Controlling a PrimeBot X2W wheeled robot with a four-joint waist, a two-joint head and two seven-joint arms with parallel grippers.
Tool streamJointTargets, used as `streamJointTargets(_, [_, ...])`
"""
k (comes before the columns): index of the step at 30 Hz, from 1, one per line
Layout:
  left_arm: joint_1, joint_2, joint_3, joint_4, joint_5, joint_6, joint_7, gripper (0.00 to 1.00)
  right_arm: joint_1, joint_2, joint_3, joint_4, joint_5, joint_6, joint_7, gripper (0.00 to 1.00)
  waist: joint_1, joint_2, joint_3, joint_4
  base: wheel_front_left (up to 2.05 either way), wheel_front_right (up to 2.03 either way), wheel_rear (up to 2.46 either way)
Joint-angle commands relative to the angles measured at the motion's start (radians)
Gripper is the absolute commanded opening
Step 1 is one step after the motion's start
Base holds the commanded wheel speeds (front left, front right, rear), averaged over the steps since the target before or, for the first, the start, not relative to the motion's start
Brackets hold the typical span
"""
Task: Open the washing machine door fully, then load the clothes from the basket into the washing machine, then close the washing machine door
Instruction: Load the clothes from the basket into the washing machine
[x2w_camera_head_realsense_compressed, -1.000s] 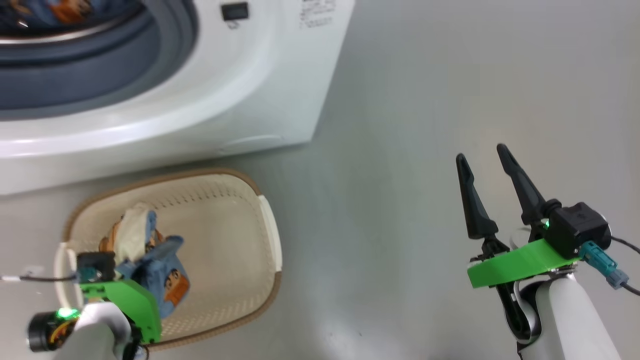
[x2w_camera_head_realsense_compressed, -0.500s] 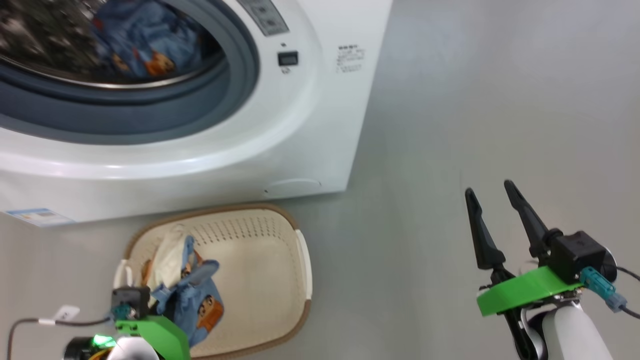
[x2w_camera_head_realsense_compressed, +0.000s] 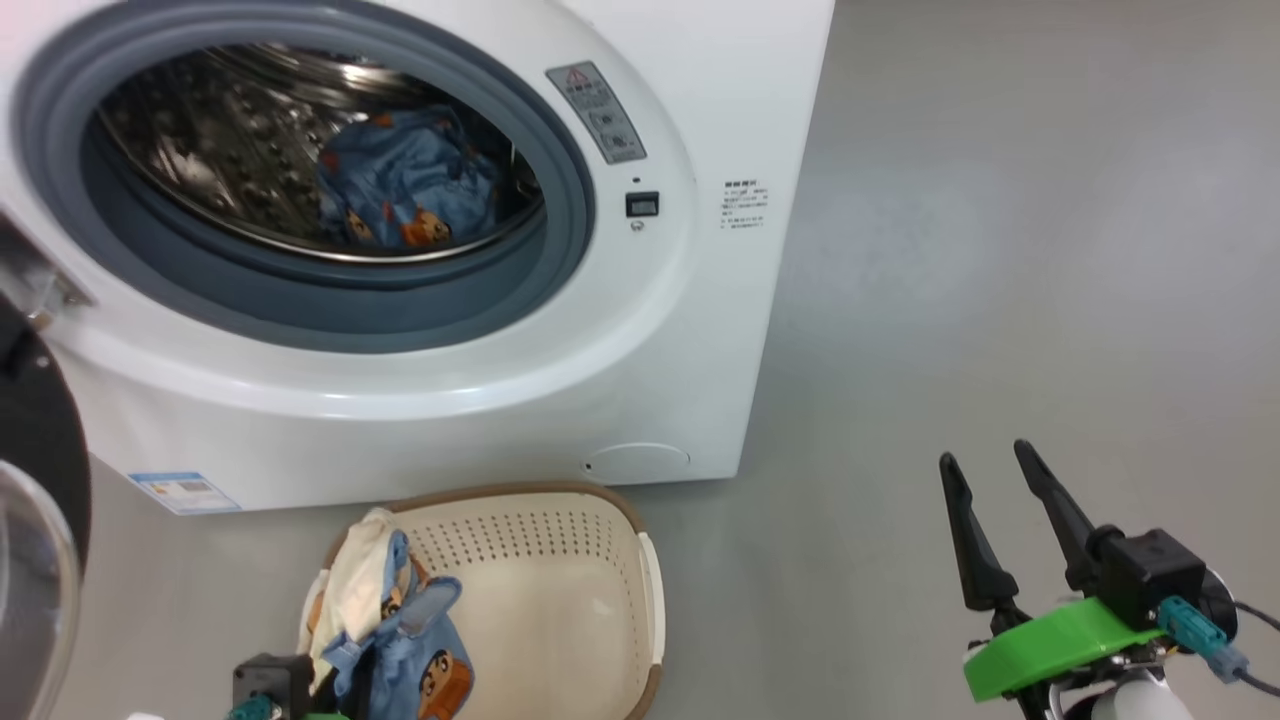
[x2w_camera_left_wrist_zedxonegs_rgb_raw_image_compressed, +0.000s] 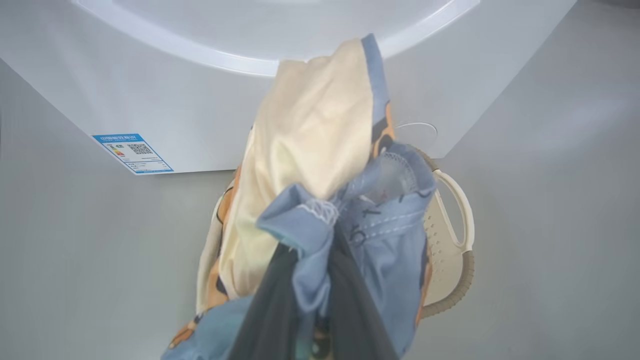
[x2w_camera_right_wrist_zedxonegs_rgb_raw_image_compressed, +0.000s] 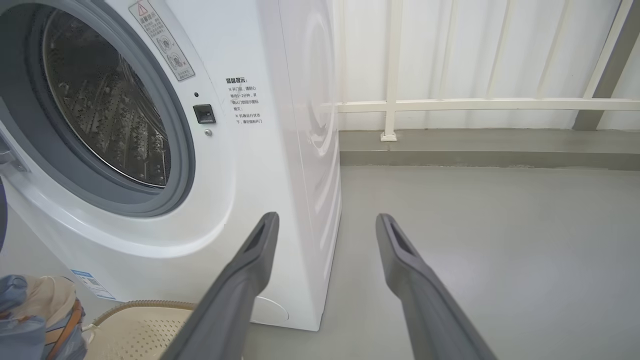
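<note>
The washing machine (x2w_camera_head_realsense_compressed: 640, 330) stands with its round mouth uncovered, and blue bear-print clothes (x2w_camera_head_realsense_compressed: 405, 190) lie in its steel drum. The washing machine door (x2w_camera_head_realsense_compressed: 35, 470) hangs swung out at the far left, with its black rim and glass showing. The basket (x2w_camera_head_realsense_compressed: 590, 610) sits on the floor in front of the machine. My left gripper (x2w_camera_left_wrist_zedxonegs_rgb_raw_image_compressed: 312, 280) is shut on a bundle of blue and cream clothes (x2w_camera_left_wrist_zedxonegs_rgb_raw_image_compressed: 320, 165), held over the basket's (x2w_camera_left_wrist_zedxonegs_rgb_raw_image_compressed: 452, 240) left end. To the right, my right gripper (x2w_camera_head_realsense_compressed: 984, 455) hovers open over bare floor, holding nothing.
Grey floor (x2w_camera_head_realsense_compressed: 1000, 250) stretches out on the machine's right. A white railing and wall (x2w_camera_right_wrist_zedxonegs_rgb_raw_image_compressed: 480, 105) stand behind the machine. A blue label (x2w_camera_left_wrist_zedxonegs_rgb_raw_image_compressed: 132, 152) marks the machine's lower left corner.
The head camera has tilted up, so the drum and the door's edge have come into the picture. Both grippers keep their states, the left still holding the bundle over the basket.
</note>
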Motion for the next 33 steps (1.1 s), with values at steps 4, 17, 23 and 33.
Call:
streamJointTargets(4, [0.041,0.002,0.060,-0.086,0.005,0.005,-0.014,0.00,0.030,0.003,0.015,-0.014,0.002,0.002,-0.005,1.00,0.0000,0.0000,-0.071,0.026,0.00,0.00,0.00])
streamJointTargets(17, [0.178,-0.041,0.117,-0.360,0.061,0.002,-0.014,0.00,0.062,0.005,0.015,-0.013,0.010,0.002,-0.005,1.00,0.0000,0.0000,-0.122,0.019,0.00,0.00,0.00])
streamJointTargets(23, [0.209,-0.054,0.148,-0.421,0.082,-0.019,-0.014,0.00,0.064,0.005,0.018,-0.014,0.020,0.002,-0.005,1.00,0.0000,0.0000,-0.122,0.015,0.00,0.00,0.00])
streamJointTargets(33, [0.197,-0.065,0.189,-0.506,0.089,-0.034,-0.014,0.00,0.055,0.006,0.013,-0.019,0.023,0.002,-0.005,1.00,0.0000,0.0000,-0.092,0.012,0.00,0.00,0.00])
